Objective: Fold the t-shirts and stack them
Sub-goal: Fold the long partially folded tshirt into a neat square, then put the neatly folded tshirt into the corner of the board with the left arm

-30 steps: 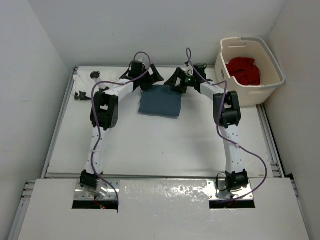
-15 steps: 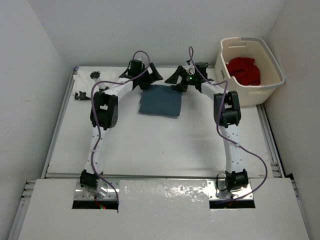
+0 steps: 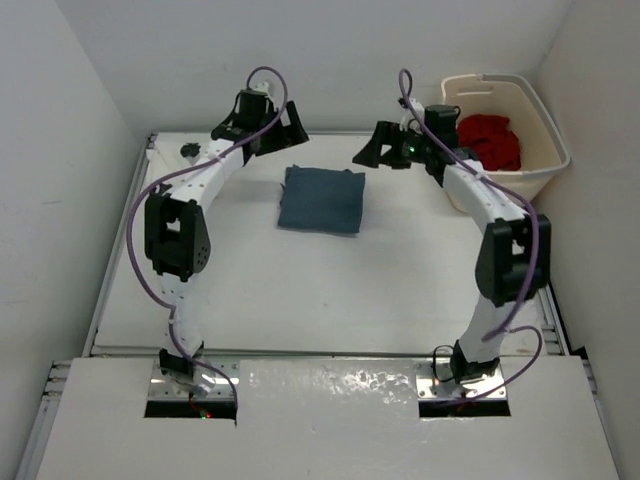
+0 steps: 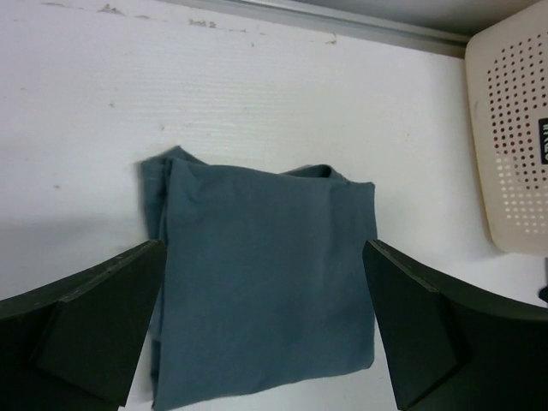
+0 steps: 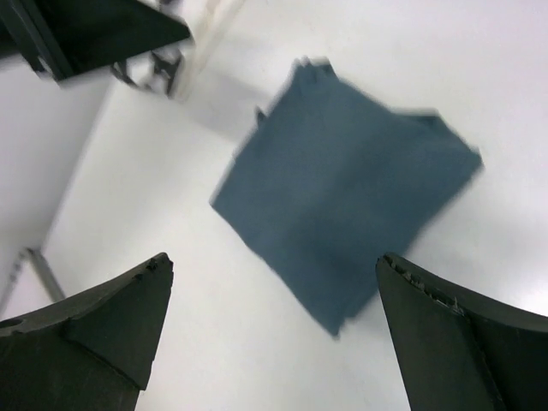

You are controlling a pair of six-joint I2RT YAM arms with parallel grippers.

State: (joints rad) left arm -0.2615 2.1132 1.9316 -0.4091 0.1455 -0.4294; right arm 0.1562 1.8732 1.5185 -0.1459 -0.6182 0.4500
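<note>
On table, square folded blue-grey shirt

- Left gripper has come up off the far edge of the folded blue-grey t-shirt. It now hangs apart from it, further back and to the left, with its jaws spread wide.
- Right gripper has also lifted clear of the shirt's far edge. It has swung right, closer to the laundry basket, jaws wide apart.
- Both elbows have swung outward, left arm toward the left wall and right arm toward the right.
- The shirt's far edge and corners are now uncovered.
</note>
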